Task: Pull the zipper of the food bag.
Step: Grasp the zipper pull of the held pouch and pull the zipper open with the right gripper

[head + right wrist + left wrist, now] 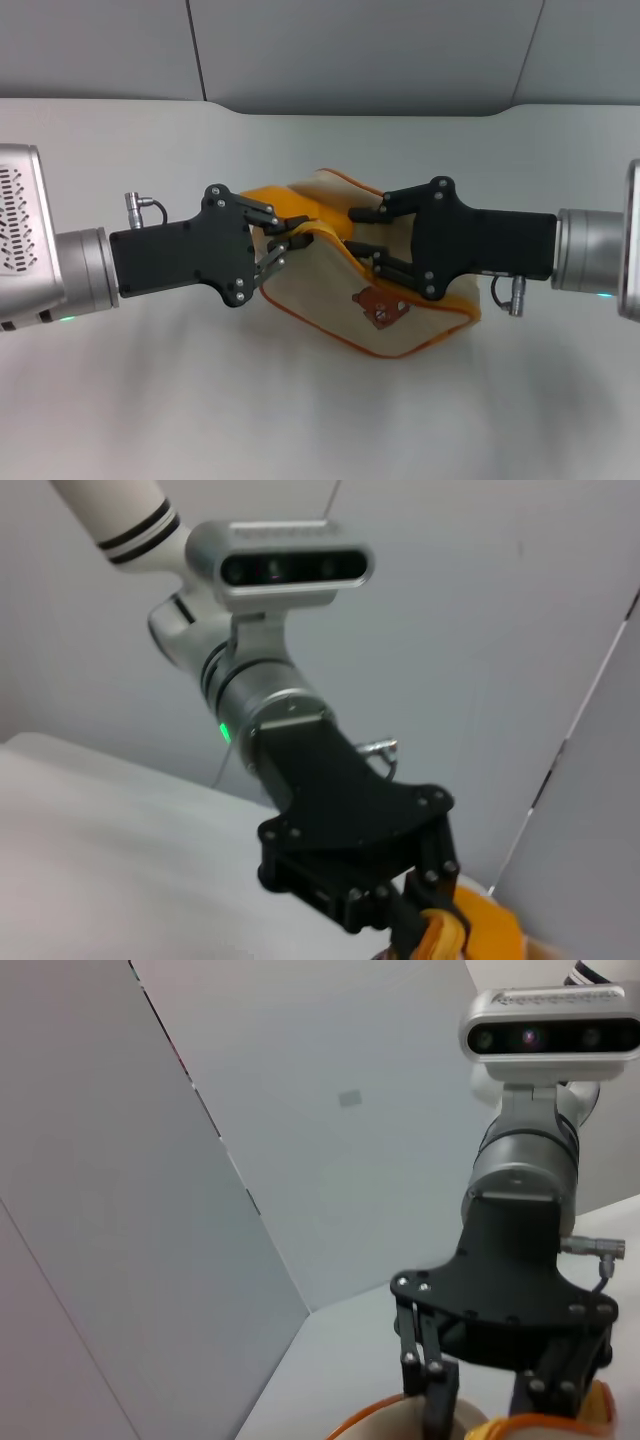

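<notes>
Nearest us, the food bag (400, 300) lay on the counter (150, 400), our left tool (283, 243) at nine o'clock pinching its yellow-orange end, right tool (362, 232) at three o'clock part-open around the bag's edge; zipper progress we could not tell.

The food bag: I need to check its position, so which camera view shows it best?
The head view: the whole food bag lies on the table between the left tool and right tool, bear patch visible. The left wrist view shows only an edge, the right wrist view an orange scrap.
</notes>
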{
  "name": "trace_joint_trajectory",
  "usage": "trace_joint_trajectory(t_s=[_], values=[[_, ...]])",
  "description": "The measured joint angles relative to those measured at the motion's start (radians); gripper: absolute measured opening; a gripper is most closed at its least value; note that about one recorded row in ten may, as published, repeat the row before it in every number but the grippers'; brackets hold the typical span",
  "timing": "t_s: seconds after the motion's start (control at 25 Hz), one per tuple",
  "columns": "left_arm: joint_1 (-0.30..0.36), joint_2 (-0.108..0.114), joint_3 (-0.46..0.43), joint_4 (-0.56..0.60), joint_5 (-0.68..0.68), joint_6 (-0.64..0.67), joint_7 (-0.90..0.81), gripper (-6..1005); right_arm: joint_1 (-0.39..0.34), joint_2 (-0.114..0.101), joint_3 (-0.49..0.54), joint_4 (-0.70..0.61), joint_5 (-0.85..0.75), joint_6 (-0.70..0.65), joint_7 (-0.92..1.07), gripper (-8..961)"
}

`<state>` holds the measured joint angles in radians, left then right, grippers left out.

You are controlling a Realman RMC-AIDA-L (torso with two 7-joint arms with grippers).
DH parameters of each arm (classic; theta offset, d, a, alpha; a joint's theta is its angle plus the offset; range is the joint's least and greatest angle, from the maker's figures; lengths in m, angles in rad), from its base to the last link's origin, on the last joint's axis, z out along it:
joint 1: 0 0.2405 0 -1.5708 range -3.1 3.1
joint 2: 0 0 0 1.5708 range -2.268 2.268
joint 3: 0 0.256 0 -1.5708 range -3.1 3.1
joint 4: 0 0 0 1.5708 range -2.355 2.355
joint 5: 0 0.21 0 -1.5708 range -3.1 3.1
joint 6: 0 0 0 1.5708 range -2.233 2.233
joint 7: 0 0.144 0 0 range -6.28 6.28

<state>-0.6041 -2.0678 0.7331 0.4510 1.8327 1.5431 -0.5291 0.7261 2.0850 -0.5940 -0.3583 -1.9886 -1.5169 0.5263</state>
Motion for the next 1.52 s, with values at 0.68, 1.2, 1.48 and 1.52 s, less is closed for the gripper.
trace_joint_trajectory(t_s=[0.68,1.2,1.48,1.52], values=[[-0.018,-0.002,-0.005,0.000,-0.006,0.003,-0.028,82,0.028,0.001,-0.050,0.018,-0.004,0.038,0.001,225],[-0.014,-0.002,-0.031,0.012,-0.019,-0.011,-0.062,83,0.002,-0.004,-0.188,-0.080,-0.011,0.029,0.148,-3],[-0.006,0.008,-0.116,0.014,-0.024,-0.054,-0.134,83,-0.153,-0.014,-0.234,-0.246,-0.016,-0.097,0.300,2],[-0.001,0.008,-0.126,0.014,-0.023,-0.064,-0.146,83,-0.187,-0.018,-0.227,-0.269,-0.014,-0.131,0.316,3]])
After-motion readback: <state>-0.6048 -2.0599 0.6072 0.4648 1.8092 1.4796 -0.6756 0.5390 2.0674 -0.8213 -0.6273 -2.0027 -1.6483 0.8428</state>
